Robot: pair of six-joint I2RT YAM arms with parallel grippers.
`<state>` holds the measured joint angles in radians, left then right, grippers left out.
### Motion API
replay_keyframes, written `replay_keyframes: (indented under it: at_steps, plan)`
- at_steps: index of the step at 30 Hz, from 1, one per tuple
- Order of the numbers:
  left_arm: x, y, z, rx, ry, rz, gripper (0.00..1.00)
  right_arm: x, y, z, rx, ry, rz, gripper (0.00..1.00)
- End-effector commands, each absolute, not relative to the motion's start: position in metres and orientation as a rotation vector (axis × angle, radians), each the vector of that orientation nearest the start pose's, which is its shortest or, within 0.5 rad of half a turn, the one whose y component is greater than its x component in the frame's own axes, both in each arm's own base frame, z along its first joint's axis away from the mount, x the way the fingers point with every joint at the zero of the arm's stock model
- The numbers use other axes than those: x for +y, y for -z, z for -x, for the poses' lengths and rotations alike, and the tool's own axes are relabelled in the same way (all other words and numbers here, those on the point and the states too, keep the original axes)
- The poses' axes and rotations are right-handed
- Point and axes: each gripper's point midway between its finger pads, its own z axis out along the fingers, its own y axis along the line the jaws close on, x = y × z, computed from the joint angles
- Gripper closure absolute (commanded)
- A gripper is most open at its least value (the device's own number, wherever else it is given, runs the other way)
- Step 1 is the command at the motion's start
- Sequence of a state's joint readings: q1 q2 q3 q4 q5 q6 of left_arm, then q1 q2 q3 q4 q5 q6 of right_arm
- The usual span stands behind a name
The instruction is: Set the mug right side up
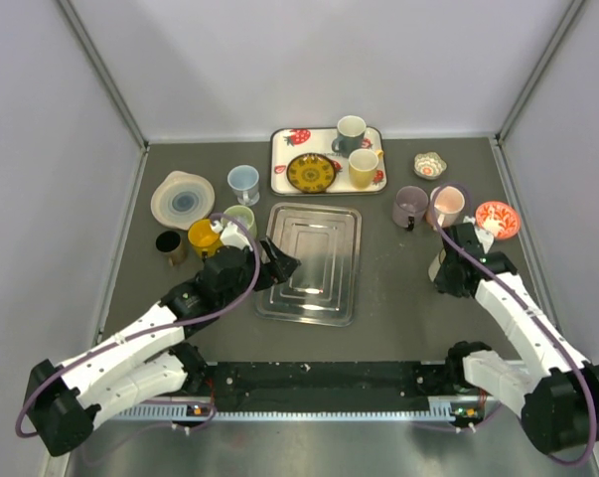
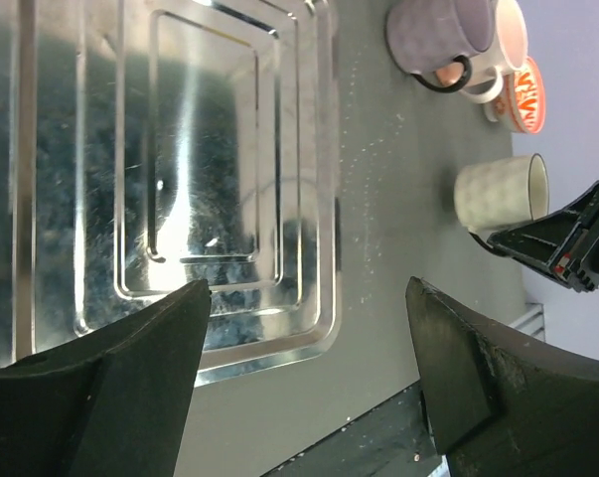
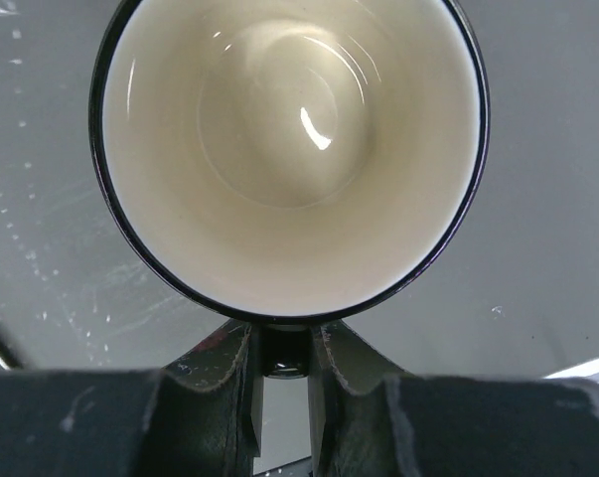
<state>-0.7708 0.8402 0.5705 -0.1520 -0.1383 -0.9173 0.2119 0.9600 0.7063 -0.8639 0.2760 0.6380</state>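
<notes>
Right gripper is pinching the handle of one cream-lined mug. The mug's mouth is facing the wrist camera, near the right side of the table. Left gripper is hanging spread wide over one steel tray, gripping nothing. Purple mug and pink mug are standing side by side beyond, with one orange bowl beside them. Grey mug and yellow mug are sitting on one floral tray. Four cups are clustering at the left.

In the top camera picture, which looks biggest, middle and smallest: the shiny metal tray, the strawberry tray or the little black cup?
1. Shiny metal tray
2. Strawberry tray, though it sits farther from the camera, so the gap is unsure
3. Little black cup, clearly smallest
</notes>
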Motion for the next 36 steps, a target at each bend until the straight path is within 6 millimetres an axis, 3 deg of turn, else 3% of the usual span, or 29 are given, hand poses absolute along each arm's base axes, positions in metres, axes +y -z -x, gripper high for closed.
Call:
replay_keyframes:
  at_steps: [1,13,19,20,22,26,28,29,30,32,33,36]
  plan:
    - [-0.215,-0.173,-0.221,2.105,0.865,0.255,0.16,0.009,-0.092,-0.234,2.415,0.105,-0.728,1.0]
    - [-0.203,-0.165,-0.216,2.11,0.829,0.269,0.16,-0.009,-0.074,-0.257,2.447,0.194,-0.778,1.0]
    - [-0.201,-0.163,-0.216,2.126,0.793,0.264,0.12,-0.007,-0.087,-0.255,2.432,0.16,-0.74,0.62]
    - [-0.2,-0.16,-0.217,2.136,0.778,0.261,0.12,-0.005,-0.091,-0.254,2.428,0.151,-0.722,0.49]
    - [-0.2,-0.161,-0.218,2.145,0.757,0.237,0.11,0.0,-0.109,-0.253,2.389,0.12,-0.686,0.32]
    - [-0.201,-0.157,-0.221,2.19,0.701,0.205,0.08,0.02,-0.137,-0.242,2.365,0.047,-0.598,0.1]
    - [-0.203,-0.163,-0.223,2.194,0.686,0.183,0.08,0.041,-0.16,-0.24,2.33,-0.034,-0.519,0.06]
    - [-0.201,-0.156,-0.222,2.227,0.652,0.176,0.07,0.048,-0.167,-0.238,2.318,-0.056,-0.492,0.03]
    - [-0.2,-0.156,-0.223,2.234,0.632,0.162,0.07,0.066,-0.179,-0.237,2.303,-0.116,-0.419,0.02]
    - [-0.199,-0.157,-0.225,2.259,0.595,0.147,0.06,0.083,-0.197,-0.234,2.258,-0.176,-0.361,0.02]
    - [-0.198,-0.157,-0.225,2.267,0.573,0.129,0.05,0.106,-0.214,-0.232,2.222,-0.243,-0.268,0.02]
    - [-0.193,-0.162,-0.228,2.271,0.515,0.116,0.03,0.139,-0.243,-0.239,2.099,-0.306,-0.129,0.02]
